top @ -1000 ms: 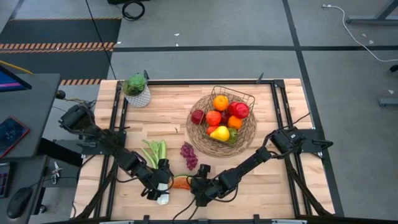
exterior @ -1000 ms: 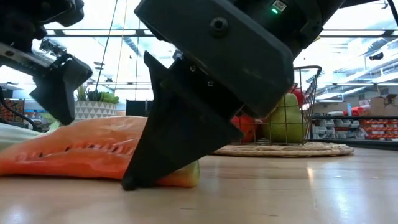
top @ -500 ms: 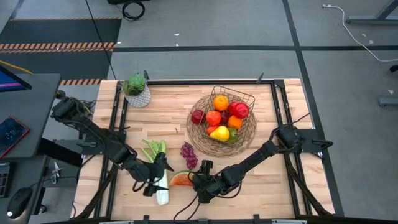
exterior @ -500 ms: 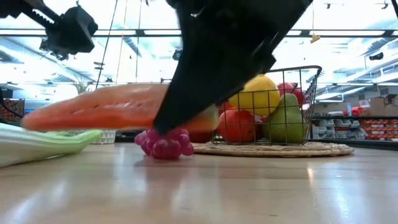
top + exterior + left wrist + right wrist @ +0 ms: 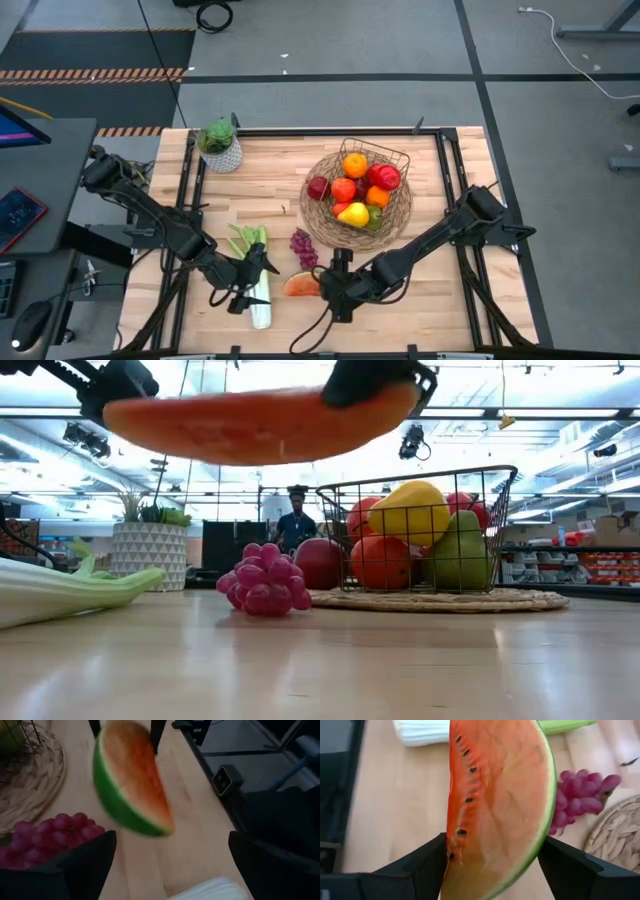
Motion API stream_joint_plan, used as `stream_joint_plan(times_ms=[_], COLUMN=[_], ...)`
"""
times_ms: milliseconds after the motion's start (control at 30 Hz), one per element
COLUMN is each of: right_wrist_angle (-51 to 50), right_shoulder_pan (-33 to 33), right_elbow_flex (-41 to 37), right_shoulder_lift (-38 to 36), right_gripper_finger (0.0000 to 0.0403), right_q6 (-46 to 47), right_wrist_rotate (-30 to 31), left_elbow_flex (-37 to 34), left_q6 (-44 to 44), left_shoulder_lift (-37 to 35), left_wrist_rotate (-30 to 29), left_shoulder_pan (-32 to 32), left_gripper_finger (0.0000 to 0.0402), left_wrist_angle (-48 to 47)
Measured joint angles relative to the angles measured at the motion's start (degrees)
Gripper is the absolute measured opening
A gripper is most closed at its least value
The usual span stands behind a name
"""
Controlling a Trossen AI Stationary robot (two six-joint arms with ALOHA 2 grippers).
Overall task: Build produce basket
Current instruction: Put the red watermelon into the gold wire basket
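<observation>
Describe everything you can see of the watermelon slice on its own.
The watermelon slice is a toy wedge, seemingly plastic: orange-red flesh with a row of small black seeds and a smooth green rind along its curved edge. The right gripper holds it between its fingers, lifted clear of the table, near the grapes and the leek.

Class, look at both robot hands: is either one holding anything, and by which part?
The right hand holds the watermelon slice by one end, lifted off the table. The left hand is open and holds nothing.
</observation>
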Motion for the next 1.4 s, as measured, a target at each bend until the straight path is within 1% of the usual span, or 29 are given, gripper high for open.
stream_joint_plan(times_ms=[67,167,233,267,300,400,467,533,600,700,800,900,967,1067,1133,1267,1333,1400], right_wrist_angle=[-0.81,-0.84,-1.65,-2.59,-3.47,-4.78,-4.72,-4.51,-4.30,-4.17,-4.18,-3.51,-1.83,-0.08,0.77,2.28,3.18,4.86], right_shoulder_pan=[-0.02,-0.16,-0.50,-0.75,-1.06,-2.52,-3.66,-4.95,-6.47,-9.20,-12.15,-14.55,-15.75,-17.07,-17.51,-17.70,-17.44,-17.03], right_elbow_flex=[0.00,0.00,0.04,0.04,0.04,0.04,0.04,0.04,0.04,0.04,0.04,0.04,0.04,0.04,0.04,0.06,0.07,0.07], right_shoulder_lift=[-1.19,-3.18,-4.40,-4.99,-5.53,-7.19,-7.95,-8.51,-9.24,-10.97,-13.14,-15.59,-16.74,-18.03,-18.65,-18.90,-18.57,-17.99], right_gripper_finger=[0.0292,0.0292,0.0292,0.0292,0.0292,0.0292,0.0292,0.0292,0.0292,0.0292,0.0292,0.0292,0.0292,0.0292,0.0292,0.0292,0.0292,0.0292], right_q6=[0.08,0.06,0.02,0.02,0.14,2.12,2.68,2.72,3.20,4.84,6.03,6.27,5.71,4.79,4.31,3.93,3.93,3.95], right_wrist_rotate=[-2.89,-7.49,-10.32,-11.26,-11.59,-11.52,-12.35,-13.89,-15.86,-18.48,-21.56,-23.05,-24.47,-26.16,-26.67,-27.05,-27.04,-27.41], left_elbow_flex=[0.01,0.00,0.00,0.01,0.00,0.00,0.00,0.01,0.00,0.00,0.00,0.00,0.01,0.02,0.02,0.04,0.04,0.04], left_q6=[1.96,6.91,12.45,15.39,17.94,19.66,23.44,30.46,39.39,53.98,68.48,80.96,86.12,89.45,90.95,96.84,98.21,98.31], left_shoulder_lift=[0.00,0.00,0.00,0.03,0.11,0.13,0.15,0.13,0.15,0.15,0.15,0.15,0.15,0.14,0.11,0.15,0.15,0.15], left_wrist_rotate=[-1.57,-7.61,-11.81,-13.00,-13.54,-14.67,-16.48,-18.76,-22.96,-28.64,-32.30,-32.64,-32.65,-32.89,-33.32,-34.37,-34.35,-34.35], left_shoulder_pan=[-0.06,-0.66,-0.77,-0.76,-0.54,0.54,1.78,2.73,2.96,2.65,2.13,2.14,2.26,2.86,3.28,3.44,3.44,3.60], left_gripper_finger=[0.0392,0.0392,0.0392,0.0392,0.0392,0.0392,0.0392,0.0392,0.0392,0.0392,0.0392,0.0392,0.0392,0.0392,0.0392,0.0392,0.0392,0.0392], left_wrist_angle=[-0.91,-3.46,-4.06,-4.22,-4.16,-3.99,-3.23,-2.70,-1.39,3.61,10.06,15.35,17.88,20.43,22.58,27.79,29.76,29.59])
